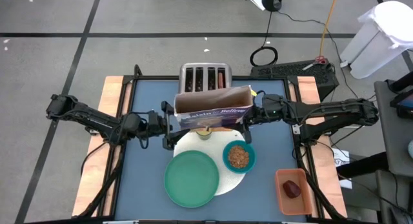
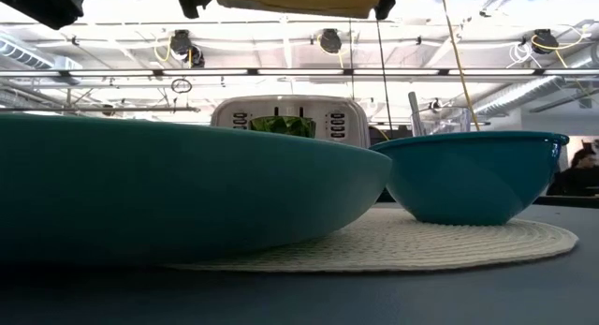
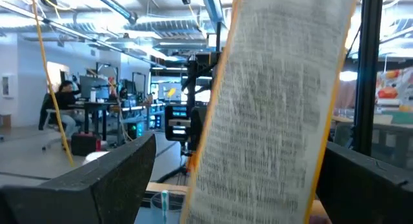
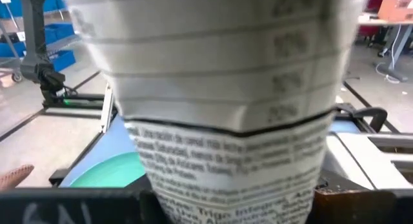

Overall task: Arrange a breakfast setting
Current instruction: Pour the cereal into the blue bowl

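The purple cereal box (image 1: 213,109) hangs open-topped in the air between my grippers, above the yellow-green cup (image 1: 205,133) and the far rim of the white round disc (image 1: 233,183). On the disc sit the green plate (image 1: 191,179) and the teal bowl (image 1: 239,157), which holds cereal. My right gripper (image 1: 253,113) is shut on the box's right end. My left gripper (image 1: 170,121) is open, its fingers on either side of the box's left end (image 3: 271,108). The dark red fruit (image 1: 293,188) lies in an orange tray. The spoon stands in the cup and the pastry in the toaster. My right gripper pinches the box's narrow right end (image 4: 232,185) between its two fingers, coming level from the table's right. The wall narrows inward where the fingers (image 4: 77,208) meet it. The box is lifted clear of the table. My left gripper: a gap shows beside one finger (image 3: 110,179); whether the other finger (image 3: 368,179) touches the box, I cannot tell.
The silver toaster (image 1: 205,77) stands right behind the box at the table's far edge. The orange tray (image 1: 295,192) sits at the near right corner. In the low view the plate (image 2: 168,184) and bowl (image 2: 468,175) fill the foreground. Bare blue table lies at the near left.
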Controlling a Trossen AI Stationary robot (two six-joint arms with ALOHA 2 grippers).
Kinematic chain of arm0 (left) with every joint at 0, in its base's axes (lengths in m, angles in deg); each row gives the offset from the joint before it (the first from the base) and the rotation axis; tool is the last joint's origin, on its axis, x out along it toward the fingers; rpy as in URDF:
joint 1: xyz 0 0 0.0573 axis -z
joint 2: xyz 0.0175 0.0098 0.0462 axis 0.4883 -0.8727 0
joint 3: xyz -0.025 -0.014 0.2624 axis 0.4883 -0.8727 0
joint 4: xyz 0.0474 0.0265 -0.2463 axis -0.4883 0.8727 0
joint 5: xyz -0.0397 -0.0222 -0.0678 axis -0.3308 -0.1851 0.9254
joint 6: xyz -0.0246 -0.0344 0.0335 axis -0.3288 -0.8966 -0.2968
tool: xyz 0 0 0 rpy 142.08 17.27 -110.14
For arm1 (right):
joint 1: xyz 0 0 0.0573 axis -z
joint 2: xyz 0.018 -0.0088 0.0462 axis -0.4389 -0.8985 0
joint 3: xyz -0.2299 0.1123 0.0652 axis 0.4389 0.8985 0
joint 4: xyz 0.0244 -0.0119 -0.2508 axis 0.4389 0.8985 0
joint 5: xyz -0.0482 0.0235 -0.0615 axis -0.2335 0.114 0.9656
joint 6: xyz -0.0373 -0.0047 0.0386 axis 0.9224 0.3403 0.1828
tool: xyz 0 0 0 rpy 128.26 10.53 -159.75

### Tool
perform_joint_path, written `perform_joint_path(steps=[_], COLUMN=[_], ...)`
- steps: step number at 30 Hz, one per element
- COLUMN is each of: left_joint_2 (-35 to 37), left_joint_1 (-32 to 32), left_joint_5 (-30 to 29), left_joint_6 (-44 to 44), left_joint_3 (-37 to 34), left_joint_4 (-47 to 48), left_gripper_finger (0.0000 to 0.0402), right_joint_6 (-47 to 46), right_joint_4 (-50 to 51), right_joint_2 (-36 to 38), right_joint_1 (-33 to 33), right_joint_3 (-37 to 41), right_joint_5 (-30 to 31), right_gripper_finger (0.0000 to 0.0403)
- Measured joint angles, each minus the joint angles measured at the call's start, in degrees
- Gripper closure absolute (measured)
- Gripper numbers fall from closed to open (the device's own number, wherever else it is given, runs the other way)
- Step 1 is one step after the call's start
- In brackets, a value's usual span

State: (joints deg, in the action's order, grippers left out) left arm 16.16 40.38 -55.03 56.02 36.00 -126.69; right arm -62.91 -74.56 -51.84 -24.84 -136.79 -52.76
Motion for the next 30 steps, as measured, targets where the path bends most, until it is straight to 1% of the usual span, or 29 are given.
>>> perform_joint_path(steps=[5,8,13,15,23,27,30], left_joint_2=[0.00,0.00,-0.09,-1.17,-9.18,-10.02,-10.14], left_joint_1=[0.00,0.00,0.00,0.00,-0.37,-0.29,-0.33], left_joint_5=[0.01,0.00,0.00,0.00,-0.04,0.00,-0.04], left_joint_6=[-5.72,-7.02,-7.14,-7.22,-6.47,-5.02,-5.46], left_joint_3=[0.00,0.00,0.00,0.34,6.82,7.56,7.56], left_joint_4=[0.00,0.04,0.03,-0.20,0.80,0.90,3.34], left_gripper_finger=[0.0018,0.0018,0.0018,0.0018,0.0018,0.0018,0.0018], right_joint_6=[0.12,0.14,-0.26,-0.43,-0.45,-0.45,-0.45], right_joint_4=[-0.34,-0.42,-0.64,-0.73,-0.20,0.29,1.21], right_joint_2=[-0.12,-0.17,-0.16,-0.54,-0.90,-0.76,-0.82], right_joint_1=[-0.02,-0.02,-0.02,-0.02,-0.02,-0.02,-0.02], right_joint_3=[0.00,0.00,0.00,-0.01,-0.07,-0.07,-0.09], right_joint_5=[-0.03,-0.03,-0.05,-0.05,-0.25,-0.30,-0.38], right_gripper_finger=[0.0264,0.0264,0.0264,0.0264,0.0264,0.0264,0.0264])
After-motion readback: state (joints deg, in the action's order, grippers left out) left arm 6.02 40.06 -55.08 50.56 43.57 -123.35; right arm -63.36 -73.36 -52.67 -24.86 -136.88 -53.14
